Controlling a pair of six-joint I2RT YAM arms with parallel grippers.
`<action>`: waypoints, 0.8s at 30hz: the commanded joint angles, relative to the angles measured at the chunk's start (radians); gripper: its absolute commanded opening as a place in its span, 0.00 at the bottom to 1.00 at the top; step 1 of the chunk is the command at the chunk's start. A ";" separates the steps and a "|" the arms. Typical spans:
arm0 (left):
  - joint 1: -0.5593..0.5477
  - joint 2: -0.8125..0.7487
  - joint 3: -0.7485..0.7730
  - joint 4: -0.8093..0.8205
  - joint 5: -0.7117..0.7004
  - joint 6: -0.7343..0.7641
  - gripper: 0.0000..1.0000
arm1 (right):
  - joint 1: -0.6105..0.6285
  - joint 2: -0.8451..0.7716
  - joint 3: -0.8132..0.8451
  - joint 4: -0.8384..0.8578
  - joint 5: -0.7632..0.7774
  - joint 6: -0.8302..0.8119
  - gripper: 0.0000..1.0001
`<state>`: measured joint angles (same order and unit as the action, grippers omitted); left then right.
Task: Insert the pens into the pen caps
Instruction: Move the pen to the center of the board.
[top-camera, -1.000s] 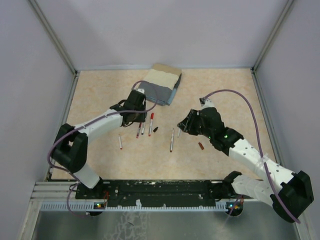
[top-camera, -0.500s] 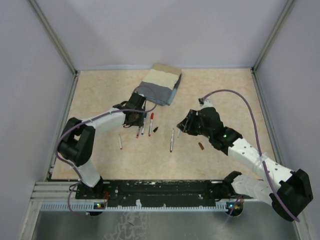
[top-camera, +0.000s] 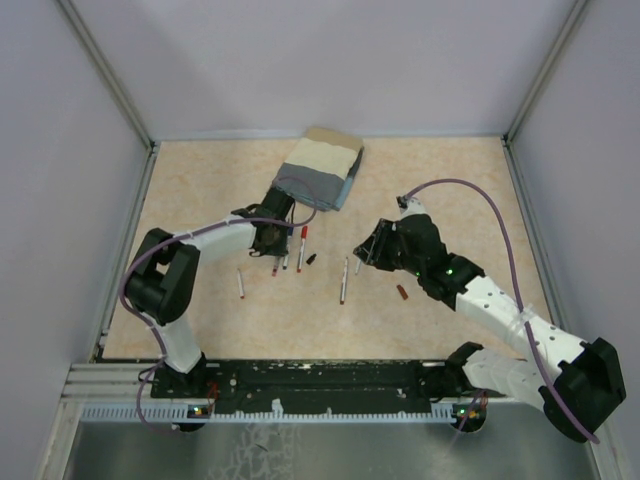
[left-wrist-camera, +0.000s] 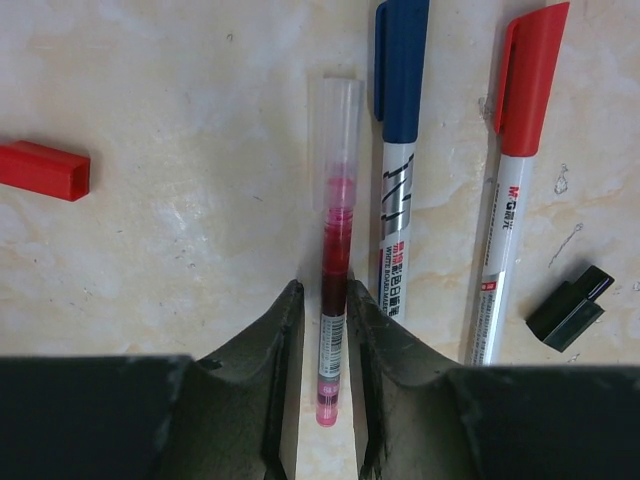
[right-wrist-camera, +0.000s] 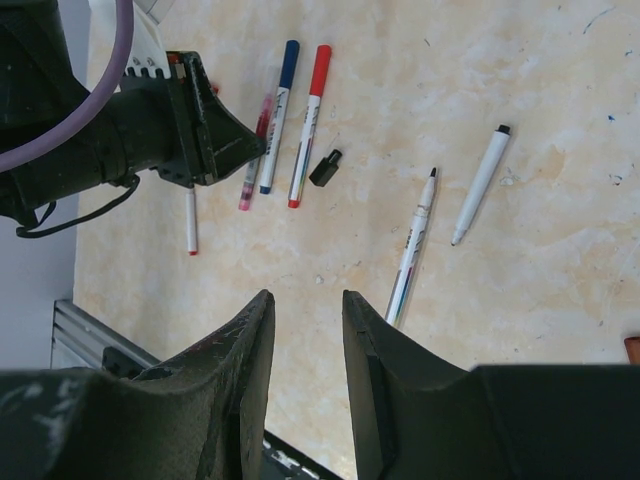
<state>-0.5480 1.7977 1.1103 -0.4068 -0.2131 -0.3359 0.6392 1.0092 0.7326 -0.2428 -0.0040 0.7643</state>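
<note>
My left gripper (left-wrist-camera: 325, 290) (top-camera: 272, 240) is down on the table, straddling a red pen (left-wrist-camera: 338, 230) with a clear cap. Its right finger touches the barrel; a thin gap shows on the left. Right of this pen lie a blue-capped pen (left-wrist-camera: 398, 170), a red-capped pen (left-wrist-camera: 510, 190) and a loose black cap (left-wrist-camera: 570, 308). A loose red cap (left-wrist-camera: 42, 170) lies to the left. My right gripper (right-wrist-camera: 305, 295) (top-camera: 368, 250) hovers open and empty above two uncapped pens (right-wrist-camera: 415, 250) (right-wrist-camera: 478, 185). A dark red cap (top-camera: 402, 292) lies near the right arm.
A folded grey-beige cloth (top-camera: 320, 170) lies at the back, just behind the left gripper. A short white pen (top-camera: 241, 285) with a red end lies alone left of the pen group. Metal frame posts and walls bound the table.
The left gripper has come down over the red pen and its jaws have narrowed around it. The right arm has not moved.
</note>
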 joint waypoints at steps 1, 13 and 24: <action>0.003 0.023 0.023 -0.018 0.003 -0.001 0.27 | -0.001 0.005 0.004 0.048 -0.008 0.007 0.33; 0.030 0.059 0.075 -0.020 0.018 0.004 0.19 | 0.000 0.004 -0.001 0.045 -0.006 0.007 0.33; 0.044 0.063 0.097 -0.030 0.012 0.015 0.21 | 0.000 -0.003 -0.002 0.040 -0.001 0.006 0.33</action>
<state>-0.5121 1.8599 1.1927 -0.4171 -0.2050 -0.3351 0.6392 1.0100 0.7326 -0.2317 -0.0055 0.7643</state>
